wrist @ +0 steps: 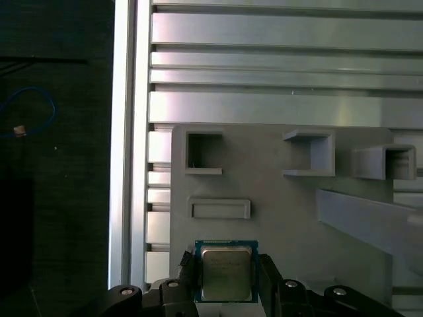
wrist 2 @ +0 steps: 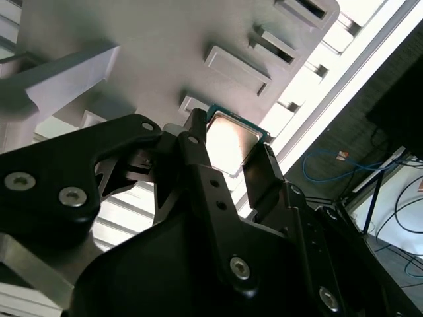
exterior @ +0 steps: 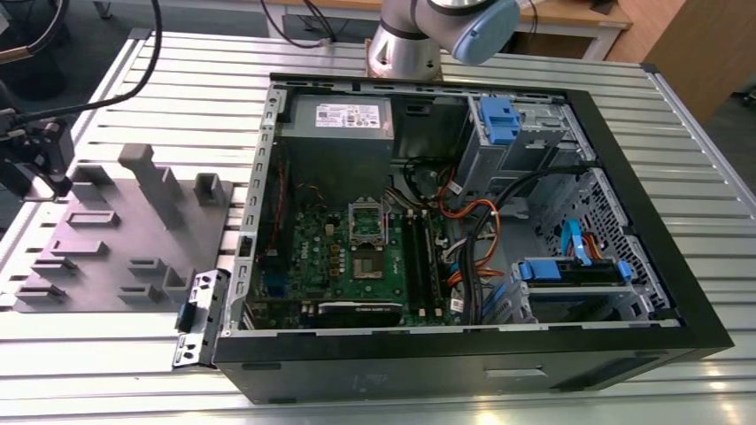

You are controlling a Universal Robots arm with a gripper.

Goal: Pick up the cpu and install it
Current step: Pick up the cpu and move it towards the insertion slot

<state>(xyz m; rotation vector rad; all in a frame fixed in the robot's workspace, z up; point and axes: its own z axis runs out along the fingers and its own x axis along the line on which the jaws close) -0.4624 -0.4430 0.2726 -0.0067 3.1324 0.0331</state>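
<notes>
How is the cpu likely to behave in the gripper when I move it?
The cpu looks thin, flat and rigid, so it is probably light and unbending. The gripper seems to pinch only its narrow edges, so it could tilt or slip if jolted.

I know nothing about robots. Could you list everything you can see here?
cpu: one, silvery with green rim, between the fingers at the tray.
tray: one, grey, on the table at the exterior view's left.
computer case: one, black, open, mid-table.
motherboard: one, green, inside the case.
power supply box: one, grey, inside the case.
table: one, silvery, slotted.
arm: one, silver and blue, behind the case.
fingers: two, black, gripping the cpu.
</notes>
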